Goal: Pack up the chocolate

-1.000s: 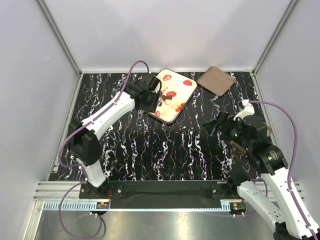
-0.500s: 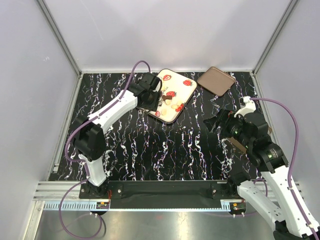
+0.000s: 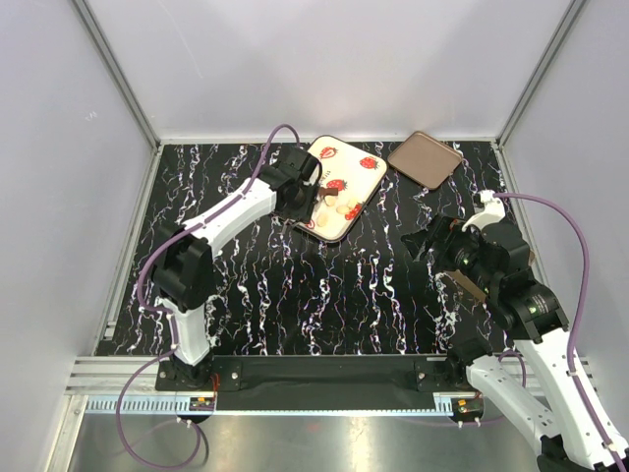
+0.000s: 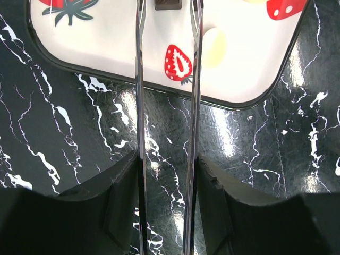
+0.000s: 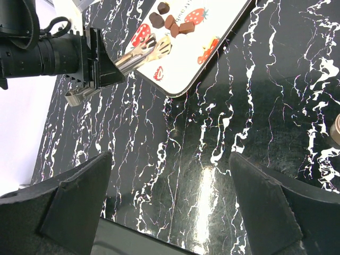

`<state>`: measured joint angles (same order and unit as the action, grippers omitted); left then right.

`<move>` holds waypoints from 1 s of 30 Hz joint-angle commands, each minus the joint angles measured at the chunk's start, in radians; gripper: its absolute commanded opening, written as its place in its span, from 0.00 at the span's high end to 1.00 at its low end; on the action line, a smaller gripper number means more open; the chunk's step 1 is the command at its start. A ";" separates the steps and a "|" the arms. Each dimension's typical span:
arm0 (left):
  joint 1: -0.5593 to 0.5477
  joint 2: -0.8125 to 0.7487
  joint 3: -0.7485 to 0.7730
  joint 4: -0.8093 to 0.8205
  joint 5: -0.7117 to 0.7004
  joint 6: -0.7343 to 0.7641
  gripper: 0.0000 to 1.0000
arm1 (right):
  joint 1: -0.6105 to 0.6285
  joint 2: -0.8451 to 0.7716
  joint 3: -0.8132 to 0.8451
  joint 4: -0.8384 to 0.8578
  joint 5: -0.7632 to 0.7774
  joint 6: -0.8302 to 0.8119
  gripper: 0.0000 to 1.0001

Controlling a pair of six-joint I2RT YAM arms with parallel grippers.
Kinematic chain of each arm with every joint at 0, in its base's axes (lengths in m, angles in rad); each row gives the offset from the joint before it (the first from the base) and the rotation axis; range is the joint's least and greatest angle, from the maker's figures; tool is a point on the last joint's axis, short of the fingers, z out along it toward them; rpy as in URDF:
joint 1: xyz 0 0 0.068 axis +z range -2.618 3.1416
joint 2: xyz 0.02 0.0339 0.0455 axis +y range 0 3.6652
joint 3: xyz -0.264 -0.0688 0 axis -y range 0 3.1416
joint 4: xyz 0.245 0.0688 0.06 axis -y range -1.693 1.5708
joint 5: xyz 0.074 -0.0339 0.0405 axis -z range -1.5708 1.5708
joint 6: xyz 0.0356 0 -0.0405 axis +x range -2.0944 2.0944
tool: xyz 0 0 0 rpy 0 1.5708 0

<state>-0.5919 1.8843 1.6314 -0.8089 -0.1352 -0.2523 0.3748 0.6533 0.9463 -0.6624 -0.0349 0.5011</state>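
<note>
Several small chocolates, dark brown and cream, lie on a cream tray printed with red strawberries. My left gripper is at the tray's left edge, shut on metal tongs. The tong blades reach over the tray toward a dark square chocolate, with a cream candy just to the right. The right wrist view shows the tongs and dark chocolates. My right gripper is open and empty over the table at the right.
A brown rounded-square lid lies at the back right, beside the tray. The black marbled table is walled by white panels on three sides. Purple cables loop from both arms.
The left arm's elbow has swung right and forward while its gripper stays at the tray's edge with the tongs. The right arm has shifted slightly.
</note>
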 commanded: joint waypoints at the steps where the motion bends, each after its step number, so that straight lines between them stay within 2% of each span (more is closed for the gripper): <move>1: 0.001 0.009 -0.004 0.057 -0.014 0.010 0.52 | -0.002 -0.006 0.040 0.034 0.027 -0.019 0.01; 11: 0.004 0.036 -0.016 0.071 -0.003 0.005 0.54 | -0.002 -0.020 0.040 0.026 0.029 -0.026 0.01; 21: 0.003 0.019 -0.001 0.040 -0.015 -0.001 0.64 | -0.002 -0.024 0.065 0.009 0.029 -0.029 0.01; 30: -0.009 -0.073 0.036 0.007 -0.017 0.005 0.68 | -0.002 -0.008 0.127 -0.009 0.029 -0.027 0.01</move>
<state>-0.5934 1.9053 1.6207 -0.8024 -0.1390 -0.2546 0.3748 0.6361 1.0183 -0.6807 -0.0341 0.4927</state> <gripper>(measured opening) 0.359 0.990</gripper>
